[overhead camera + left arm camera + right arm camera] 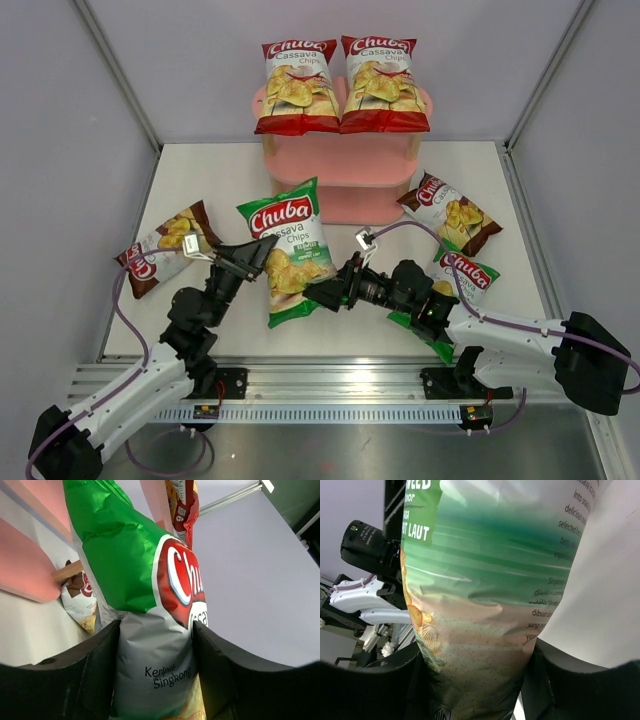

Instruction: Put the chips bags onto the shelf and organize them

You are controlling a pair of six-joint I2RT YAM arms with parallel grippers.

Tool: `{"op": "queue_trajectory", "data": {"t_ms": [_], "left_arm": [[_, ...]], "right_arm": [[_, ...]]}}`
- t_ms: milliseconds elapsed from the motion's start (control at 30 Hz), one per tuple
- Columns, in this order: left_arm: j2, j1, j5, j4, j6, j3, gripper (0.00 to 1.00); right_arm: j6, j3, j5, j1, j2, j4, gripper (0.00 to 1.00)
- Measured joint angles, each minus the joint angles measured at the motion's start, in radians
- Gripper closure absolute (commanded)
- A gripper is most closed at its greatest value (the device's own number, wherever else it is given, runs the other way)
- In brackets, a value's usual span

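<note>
The green glossy Chuba chips bag (pixel 285 250) was held off the white tabletop (pixel 200 180), just before the pink three-tier shelf with pale wooden edges (pixel 345 185). The left claw (pixel 262 252) gripped its left edge and the right claw (pixel 322 293) clamped its lower right corner (probably a handover, to stand it like the red glossy bag (pixel 297 87) and its red twin (pixel 383 85) on the top tier).

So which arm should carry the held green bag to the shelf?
Probably right: right tool holds the green bag by its lower end, top toward the shelf; left tool pinches a side edge.
</note>
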Motion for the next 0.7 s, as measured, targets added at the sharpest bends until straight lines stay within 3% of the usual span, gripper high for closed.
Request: {"op": "queue_trajectory", "data": {"t_ms": [33, 67, 133, 267, 533, 700], "left_arm": [[-0.018, -0.001, 0.000, -0.017, 0.013, 0.000, 0.18], [-0.034, -0.002, 0.001, -0.034, 0.029, 0.001, 0.10], [-0.069, -0.010, 0.008, -0.077, 0.056, 0.003, 0.01], [-0.119, -0.019, 0.008, -0.187, 0.103, 0.009, 0.01], [-0.262, -0.020, -0.035, -0.461, 0.204, 0.016, 0.01], [-0.330, -0.020, -0.077, -0.663, 0.277, 0.090, 0.01]], "right_arm": [[-0.006, 0.000, -0.002, 0.000, -0.001, -0.002, 0.70], [-0.011, 0.000, -0.003, 0.000, -0.002, -0.005, 0.72], [-0.022, 0.006, -0.006, -0.001, -0.006, -0.024, 0.79], [-0.023, 0.025, -0.042, -0.065, -0.013, -0.052, 0.82], [0.030, 0.031, -0.159, -0.309, -0.014, -0.029, 0.82], [0.074, 0.064, -0.224, -0.397, 0.025, 0.009, 0.82]]}}
